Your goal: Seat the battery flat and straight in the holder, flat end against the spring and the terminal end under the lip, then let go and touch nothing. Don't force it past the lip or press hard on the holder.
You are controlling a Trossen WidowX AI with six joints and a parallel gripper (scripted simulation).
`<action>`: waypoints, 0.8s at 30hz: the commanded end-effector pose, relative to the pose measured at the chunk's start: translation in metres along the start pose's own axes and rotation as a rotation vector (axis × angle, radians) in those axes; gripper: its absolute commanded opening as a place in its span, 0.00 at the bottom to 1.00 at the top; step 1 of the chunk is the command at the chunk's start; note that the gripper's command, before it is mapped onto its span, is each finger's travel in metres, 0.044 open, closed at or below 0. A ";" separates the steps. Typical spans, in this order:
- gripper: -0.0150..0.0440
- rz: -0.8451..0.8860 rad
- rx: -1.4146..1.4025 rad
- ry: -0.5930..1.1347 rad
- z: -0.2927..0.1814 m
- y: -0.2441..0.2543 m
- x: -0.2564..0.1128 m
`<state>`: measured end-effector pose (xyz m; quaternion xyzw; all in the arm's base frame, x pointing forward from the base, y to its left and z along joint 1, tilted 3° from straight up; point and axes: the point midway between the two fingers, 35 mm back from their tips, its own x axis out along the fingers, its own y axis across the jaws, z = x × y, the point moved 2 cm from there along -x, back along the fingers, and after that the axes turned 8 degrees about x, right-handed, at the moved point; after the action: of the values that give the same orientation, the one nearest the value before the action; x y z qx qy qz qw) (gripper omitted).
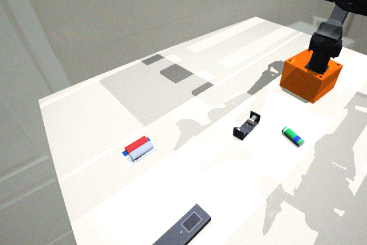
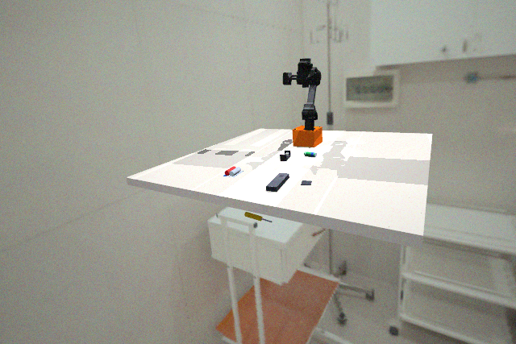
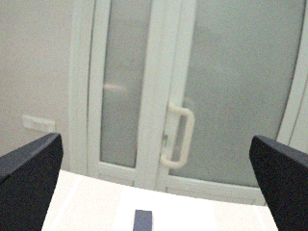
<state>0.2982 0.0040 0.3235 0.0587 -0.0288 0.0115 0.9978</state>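
The battery, green with a blue band, lies on its side on the table, beside the holder and apart from it. The black battery holder stands on the table with its end walls up and no battery in it; a light metal part shows inside near its far end. My gripper is open and empty, raised high above the table and facing level outward. Its fingers show at both sides of the wrist view. Neither battery nor holder shows in the wrist view.
The orange base block carries the arm behind the holder. A red and grey cylinder pair lies at the left. A long dark box lies toward the front, with a small dark flat piece beside it.
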 end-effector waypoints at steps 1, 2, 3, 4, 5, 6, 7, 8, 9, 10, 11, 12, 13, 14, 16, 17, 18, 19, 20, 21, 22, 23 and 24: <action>0.89 0.000 0.017 0.013 -0.003 0.000 0.001; 0.84 -0.001 0.067 0.050 -0.011 0.000 0.005; 0.80 -0.008 0.150 0.112 -0.025 0.001 0.011; 0.75 -0.022 0.249 0.187 -0.042 0.001 0.017; 0.71 -0.044 0.347 0.261 -0.059 0.002 0.022; 0.67 -0.074 0.444 0.334 -0.077 0.003 0.025; 0.66 -0.112 0.539 0.405 -0.094 0.003 0.028; 0.66 -0.154 0.627 0.470 -0.110 0.004 0.029; 0.66 -0.190 0.691 0.517 -0.122 0.005 0.029; 0.66 -0.230 0.755 0.564 -0.134 0.005 0.029; 0.66 -0.273 0.816 0.608 -0.146 0.006 0.028; 0.66 -0.319 0.874 0.649 -0.157 0.006 0.027; 0.66 -0.366 0.928 0.686 -0.168 0.007 0.026; 0.66 -0.415 0.979 0.721 -0.178 0.007 0.024; 0.66 -0.518 1.073 0.782 -0.197 0.008 0.019; 0.66 -0.573 1.118 0.810 -0.206 0.009 0.016; 0.66 -0.631 1.160 0.835 -0.215 0.009 0.013; 0.66 -0.692 1.201 0.858 -0.224 0.009 0.009; 0.66 -0.756 1.241 0.879 -0.232 0.010 0.005; 0.66 -0.824 1.279 0.897 -0.241 0.010 0.001; 0.66 -0.894 1.314 0.913 -0.249 0.010 -0.004; 0.66 -0.968 1.348 0.925 -0.257 0.010 -0.009; 0.66 -1.045 1.379 0.934 -0.265 0.010 -0.014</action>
<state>0.3219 0.0350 0.1218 0.5581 0.3634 -0.2209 0.7125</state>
